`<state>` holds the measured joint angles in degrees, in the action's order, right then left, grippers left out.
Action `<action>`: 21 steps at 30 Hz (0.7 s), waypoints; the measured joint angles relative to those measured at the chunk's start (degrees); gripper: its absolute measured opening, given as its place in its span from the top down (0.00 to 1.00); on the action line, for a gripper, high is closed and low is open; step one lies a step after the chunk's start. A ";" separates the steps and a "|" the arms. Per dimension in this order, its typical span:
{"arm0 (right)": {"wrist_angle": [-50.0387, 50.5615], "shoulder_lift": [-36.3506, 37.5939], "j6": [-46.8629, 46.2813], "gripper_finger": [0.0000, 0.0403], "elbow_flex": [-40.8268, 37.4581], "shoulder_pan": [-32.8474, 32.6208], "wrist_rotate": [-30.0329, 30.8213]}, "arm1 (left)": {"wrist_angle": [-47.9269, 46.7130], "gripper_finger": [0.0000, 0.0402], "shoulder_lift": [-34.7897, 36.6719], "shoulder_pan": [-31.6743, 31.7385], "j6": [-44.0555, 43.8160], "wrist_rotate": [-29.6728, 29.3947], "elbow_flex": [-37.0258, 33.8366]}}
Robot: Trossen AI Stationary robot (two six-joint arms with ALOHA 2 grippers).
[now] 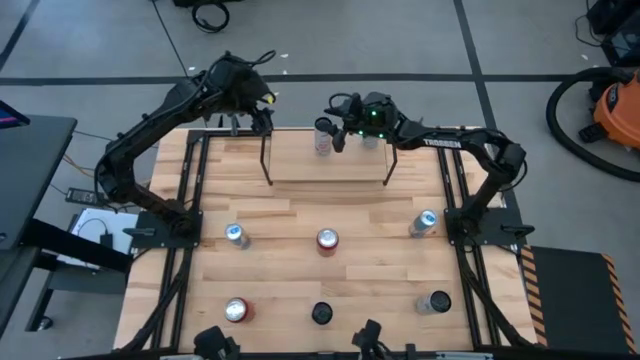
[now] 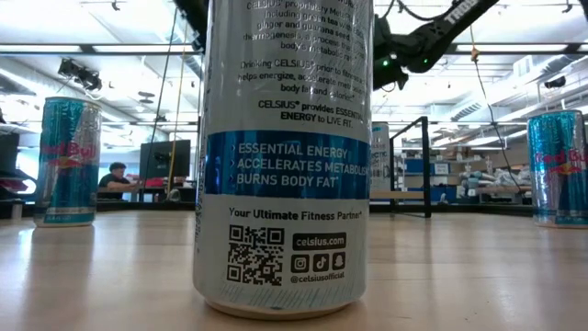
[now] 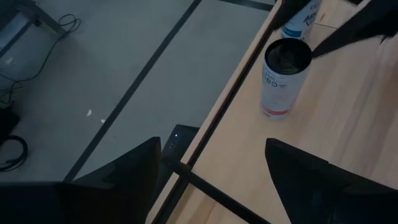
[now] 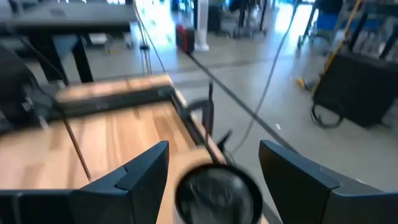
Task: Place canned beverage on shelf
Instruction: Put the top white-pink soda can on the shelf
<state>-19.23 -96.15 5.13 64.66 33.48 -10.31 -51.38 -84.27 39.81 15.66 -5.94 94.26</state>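
1. eight cans show from above: one white can [image 1: 323, 135] upright on the shelf [image 1: 330, 165], near its far edge, one more beside it, partly hidden by the right hand, and six loose cans [image 1: 327, 240] standing well apart on the counter [image 1: 300, 275] in two rows of three.
2. the partly hidden can [image 3: 303, 15] also shows in the left wrist view, behind the white one and cut off by the frame edge.
3. two arms are at work. The right hand [image 1: 340, 135] is at the white can, its fingers [image 4: 143, 168] spread to either side of the can's dark top. The left hand [image 1: 262, 118] hovers just past the shelf's far left corner, open and holding nothing.
4. the shelf sits at the counter's far edge, with two front rods [image 1: 268, 160] upright. A bare strip of counter lies between the shelf and the nearer cans.
5. the right wrist view is blurred, so contact between fingers and can cannot be made out.
6. in the low view a celsius can [image 2: 285, 156] fills the middle and hides most of the shelf; two red bull cans [image 2: 66, 161] flank it, and a seated person [image 2: 115, 176] shows far behind.
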 joint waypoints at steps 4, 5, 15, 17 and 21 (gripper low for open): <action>-0.63 -1.99 2.27 0.36 -0.04 0.02 2.33 | 0.00 0.28 -0.02 0.00 -0.04 -0.01 0.00; -0.72 -2.27 2.38 0.36 -0.01 0.04 2.56 | 0.00 0.28 -0.04 0.00 -0.04 -0.02 0.00; -0.01 -3.07 1.85 0.36 0.14 0.04 3.23 | 0.05 0.28 -0.07 0.00 -0.02 -0.02 0.00; 0.22 -2.94 1.79 0.36 0.16 0.02 3.07 | 0.09 0.28 -0.07 0.00 -0.02 -0.02 0.00; -0.99 -2.65 1.03 0.36 -0.02 -0.26 3.02 | 0.07 0.28 -0.07 0.00 0.00 -0.02 -0.02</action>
<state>-20.22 -98.80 6.16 64.64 33.21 -7.29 -51.31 -84.33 39.81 15.66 -5.96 94.24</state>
